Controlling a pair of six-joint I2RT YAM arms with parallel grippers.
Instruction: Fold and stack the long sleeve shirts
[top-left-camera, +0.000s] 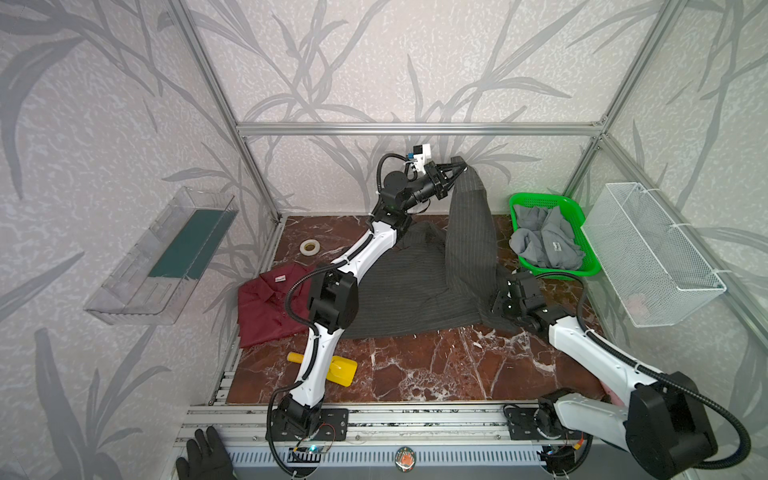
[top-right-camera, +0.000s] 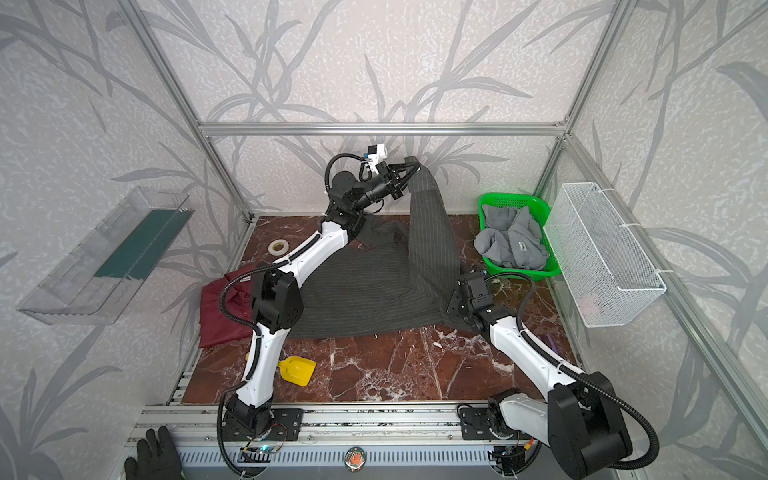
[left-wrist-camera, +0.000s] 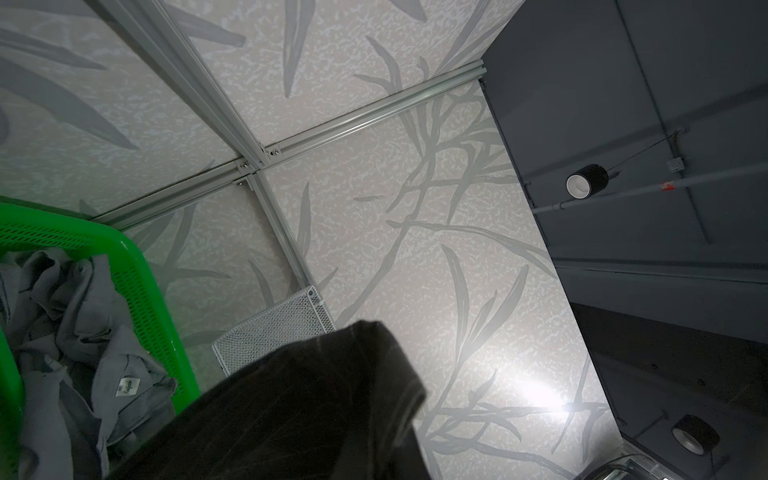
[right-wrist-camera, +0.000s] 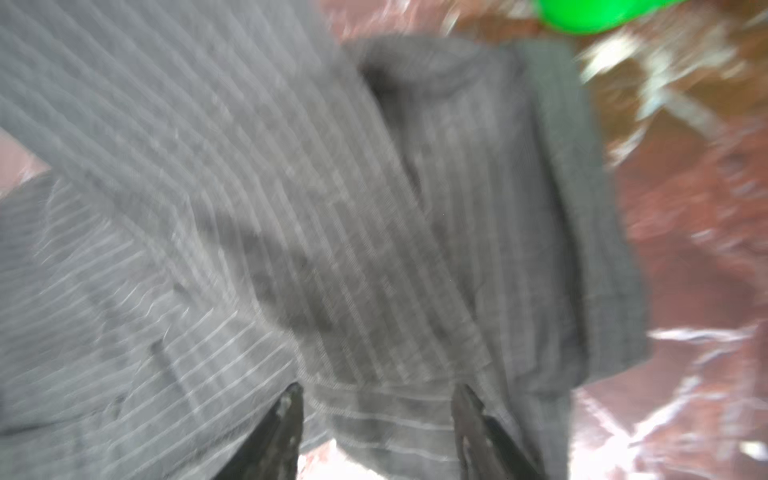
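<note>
Aloft: pinstripe shirt (top-left-camera: 469, 232) (L pincer (top-left-camera: 460, 164))

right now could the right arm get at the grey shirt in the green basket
Probably yes: the grey shirt lies uncovered in the green basket just beyond the right arm; nothing stands between.

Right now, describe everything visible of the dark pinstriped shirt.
The pinstriped shirt is dark charcoal woven cloth with thin pale stripes, unfolded and creased. Most of it lies spread on the marbled table. Its left edge reaches toward the maroon shirt, and the left arm hides whether they touch. One part, seemingly a sleeve, is held up tall, pinched in the shut left jaws. The right jaws stand open astride a hem band at its right corner.
</note>
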